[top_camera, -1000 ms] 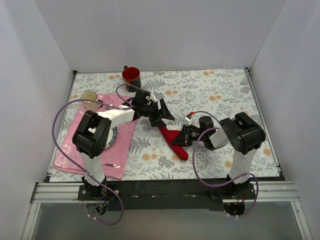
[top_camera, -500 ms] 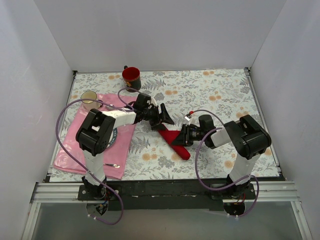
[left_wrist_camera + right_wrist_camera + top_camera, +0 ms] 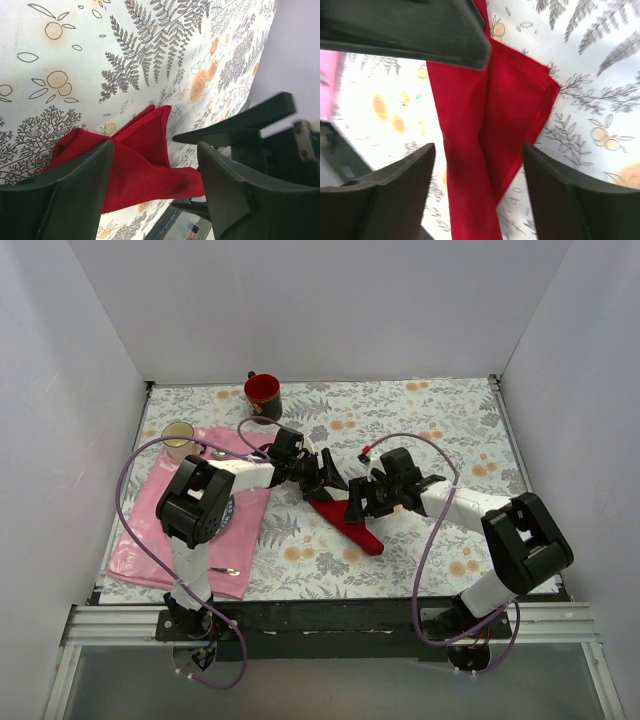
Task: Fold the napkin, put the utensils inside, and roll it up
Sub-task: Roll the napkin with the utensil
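Napkin (image 3: 348,523) (image 3: 140,165) (image 3: 485,150): red, folded into a long narrow band, flat on the floral counter (image 3: 430,420), roughly midway between the two arms. Runs diagonally in the top view, far end toward the left, near end toward the right. Ends bluntly, rounded, at the near end. Broadens in the middle, with a folded flap on the side of the right arm (image 3: 465,508). Shows in the right wrist view as a layered corner pointing away from the main band.

Left jaws: released, spread wide over the far end, one finger (image 3: 75,200) to each side of the cloth, no pinch on it. Right jaws: released as well, set wide astride the middle of the band, fingers (image 3: 385,195) apart with the red fabric between them. Close together, facing each other across the cloth.

Left arm (image 3: 240,472): stretched out over a pink placemat (image 3: 160,540) with a partly hidden plate (image 3: 229,512) and a small silver utensil (image 3: 225,570) on it. Farther back, a red mug (image 3: 263,392), and a tan cup (image 3: 179,435) at the placemat's far corner.
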You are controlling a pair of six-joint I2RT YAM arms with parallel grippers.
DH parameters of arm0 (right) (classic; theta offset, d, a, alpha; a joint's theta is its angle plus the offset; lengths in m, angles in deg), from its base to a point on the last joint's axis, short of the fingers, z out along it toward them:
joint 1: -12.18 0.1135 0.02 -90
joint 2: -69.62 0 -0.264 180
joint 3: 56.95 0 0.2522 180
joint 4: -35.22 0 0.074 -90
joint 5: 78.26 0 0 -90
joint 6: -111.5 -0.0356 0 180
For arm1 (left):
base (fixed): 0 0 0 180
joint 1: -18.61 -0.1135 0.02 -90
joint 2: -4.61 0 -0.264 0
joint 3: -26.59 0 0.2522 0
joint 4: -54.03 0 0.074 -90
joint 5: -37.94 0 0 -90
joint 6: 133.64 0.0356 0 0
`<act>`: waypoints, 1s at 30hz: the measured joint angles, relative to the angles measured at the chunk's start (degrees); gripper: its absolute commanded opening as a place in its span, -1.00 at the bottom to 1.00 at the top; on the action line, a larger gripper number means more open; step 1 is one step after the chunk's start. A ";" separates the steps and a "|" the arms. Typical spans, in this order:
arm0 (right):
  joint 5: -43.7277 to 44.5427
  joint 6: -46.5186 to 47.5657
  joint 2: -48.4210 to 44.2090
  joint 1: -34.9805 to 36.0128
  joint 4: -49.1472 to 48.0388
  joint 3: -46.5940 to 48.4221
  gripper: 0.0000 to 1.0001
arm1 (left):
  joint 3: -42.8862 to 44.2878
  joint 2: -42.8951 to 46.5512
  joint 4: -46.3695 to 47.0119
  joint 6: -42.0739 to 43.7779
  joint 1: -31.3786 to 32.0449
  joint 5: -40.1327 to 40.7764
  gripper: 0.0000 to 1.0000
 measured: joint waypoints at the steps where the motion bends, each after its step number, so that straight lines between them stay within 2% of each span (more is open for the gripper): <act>1: 2.62 1.51 -0.63 1.29 2.16 1.36 0.67 | 0.02 0.00 0.00 0.02 0.00 0.00 0.35; 9: 24.72 13.18 -4.13 16.15 9.29 5.77 0.80 | 0.92 -0.79 -0.61 0.13 -0.02 -0.22 0.34; 16: 41.62 19.76 0.85 26.21 10.47 6.80 0.76 | 2.01 -2.27 -0.61 -0.24 -0.39 -1.36 0.34; 22: 51.67 22.29 4.92 30.40 8.72 7.80 0.33 | 2.40 -2.73 -0.90 -0.31 -0.68 -2.01 0.33; 25: 54.80 22.18 5.81 30.34 7.87 7.72 0.03 | 2.80 -2.73 -1.77 -0.07 -0.83 -2.03 0.34; 26: 55.30 22.03 5.97 30.29 7.48 7.50 -0.16 | 3.02 -2.75 -2.21 0.11 -0.87 -1.99 0.36; 29: 56.06 21.29 5.99 30.05 6.58 6.27 -0.45 | 4.04 -2.80 -3.85 0.63 -1.05 -1.84 0.37; 30: 56.02 20.63 5.99 29.94 6.01 5.84 -0.48 | 4.50 -2.84 -4.52 0.81 -1.14 -1.75 0.38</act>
